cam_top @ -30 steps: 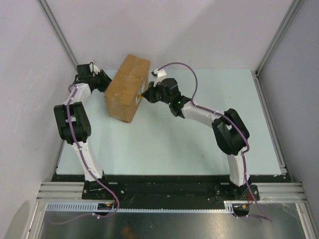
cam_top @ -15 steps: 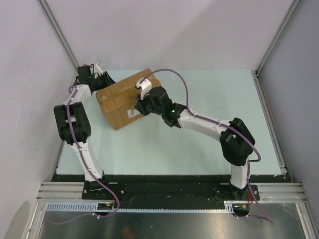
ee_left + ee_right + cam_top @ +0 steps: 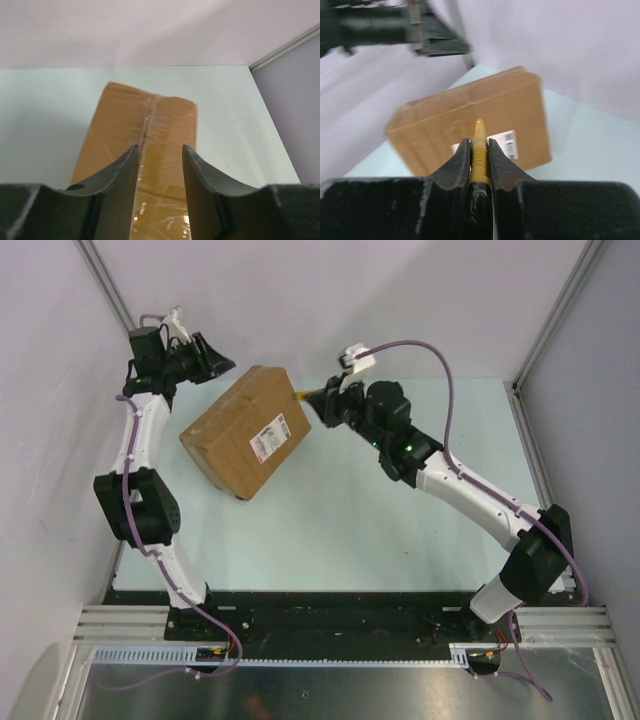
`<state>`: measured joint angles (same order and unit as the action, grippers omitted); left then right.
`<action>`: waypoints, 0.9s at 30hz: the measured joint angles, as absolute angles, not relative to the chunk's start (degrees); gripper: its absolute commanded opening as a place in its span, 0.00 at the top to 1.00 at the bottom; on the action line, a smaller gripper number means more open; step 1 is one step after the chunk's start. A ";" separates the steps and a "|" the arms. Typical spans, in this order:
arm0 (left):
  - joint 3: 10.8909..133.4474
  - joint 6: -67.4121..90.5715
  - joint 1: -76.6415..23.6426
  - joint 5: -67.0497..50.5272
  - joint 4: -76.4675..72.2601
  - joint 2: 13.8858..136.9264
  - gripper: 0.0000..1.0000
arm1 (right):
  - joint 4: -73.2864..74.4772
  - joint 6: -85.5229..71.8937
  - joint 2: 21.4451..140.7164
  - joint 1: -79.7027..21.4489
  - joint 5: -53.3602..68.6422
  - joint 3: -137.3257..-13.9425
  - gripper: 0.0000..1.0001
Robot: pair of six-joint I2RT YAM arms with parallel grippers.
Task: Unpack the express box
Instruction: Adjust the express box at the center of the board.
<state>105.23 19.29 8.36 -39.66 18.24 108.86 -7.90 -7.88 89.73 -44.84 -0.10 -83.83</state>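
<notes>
The express box [image 3: 240, 435], a brown carton with taped seams, lies at an angle on the left half of the table with its white label [image 3: 270, 437] on the side facing front right. My left gripper [image 3: 226, 365] hangs open just above and to the left of the box's far end. In the left wrist view the box [image 3: 150, 120] and its tape seam show between and beyond the spread fingers [image 3: 122, 182]. My right gripper [image 3: 316, 405] sits beside the box's far right corner, shut on a yellow utility knife [image 3: 479, 147] whose tip points at the box [image 3: 445, 117].
The pale green table [image 3: 380, 530] is walled in by white panels at the back and sides. Aluminium frame posts [image 3: 545, 325] stand at the corners, and a side rail [image 3: 545, 490] runs along the right edge.
The box has turned, but its label is still on a side face. My left gripper rose off the box and opened wider. My right gripper drew back to the right with the knife.
</notes>
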 measured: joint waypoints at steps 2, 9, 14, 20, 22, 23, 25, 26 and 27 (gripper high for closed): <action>105.45 18.96 7.07 -38.83 18.09 107.24 0.53 | -8.88 -9.85 90.52 -41.28 -1.08 -83.46 1.00; 107.13 16.99 0.69 -28.51 17.69 108.75 0.52 | -8.36 -15.09 96.07 -33.98 -2.31 -81.34 1.00; 107.35 15.44 -4.40 -20.14 17.93 113.47 0.52 | -8.38 -16.29 97.73 -34.79 -2.22 -81.17 1.00; 105.41 12.36 -10.85 -12.95 16.27 113.49 0.61 | -16.03 -19.29 104.47 -31.86 -3.05 -81.78 1.00; 102.83 11.25 -12.23 -12.05 15.27 112.29 0.64 | -17.43 -19.97 108.03 -30.09 -3.68 -82.21 1.00; 101.54 10.85 -12.60 -12.01 14.57 111.63 0.65 | -17.87 -20.08 109.23 -29.56 -3.84 -82.24 1.00; 97.93 9.43 -13.19 -11.88 12.88 109.43 0.69 | -17.91 -20.51 111.46 -28.23 -4.91 -82.24 1.00; 96.38 8.91 -13.30 -11.94 12.32 108.27 0.71 | -18.20 -20.64 112.25 -27.79 -5.28 -82.24 1.00; 94.52 8.34 -13.39 -12.21 11.77 106.91 0.72 | -18.74 -20.78 112.86 -27.49 -5.43 -82.24 1.00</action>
<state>94.52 8.34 -13.39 -12.21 11.77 106.91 -18.74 -20.78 112.86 -27.49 -5.43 -82.24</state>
